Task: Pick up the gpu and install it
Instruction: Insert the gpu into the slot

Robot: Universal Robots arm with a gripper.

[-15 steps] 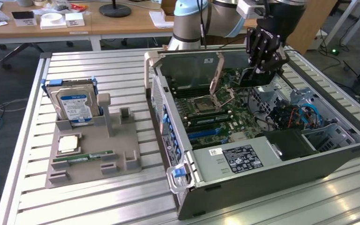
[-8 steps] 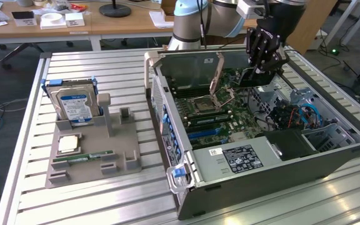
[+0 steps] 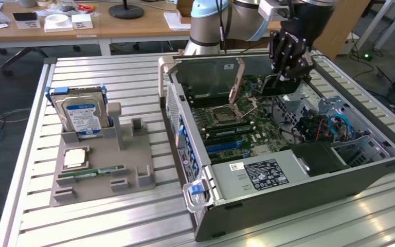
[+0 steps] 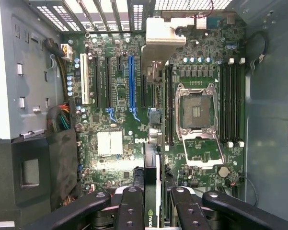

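Observation:
My gripper (image 3: 285, 76) hangs over the far part of the open computer case (image 3: 362, 170), shut on the gpu (image 3: 280, 87), a dark flat card held on edge above the motherboard (image 3: 242, 121). In the wrist view the gpu (image 4: 151, 167) shows edge-on between my black fingers (image 4: 129, 206), a small logo on its near end. It hangs above the board, roughly in line with the gap between the blue expansion slot (image 4: 131, 81) and the open processor socket (image 4: 196, 112). I cannot tell whether the card touches the board.
On the exterior view's left a grey holder tray (image 3: 98, 185) carries a hard drive (image 3: 81, 114), a processor chip (image 3: 76, 157) and a RAM stick (image 3: 91, 172). Case walls, a drive cage (image 3: 324, 154) and blue cables (image 3: 335, 123) surround the board.

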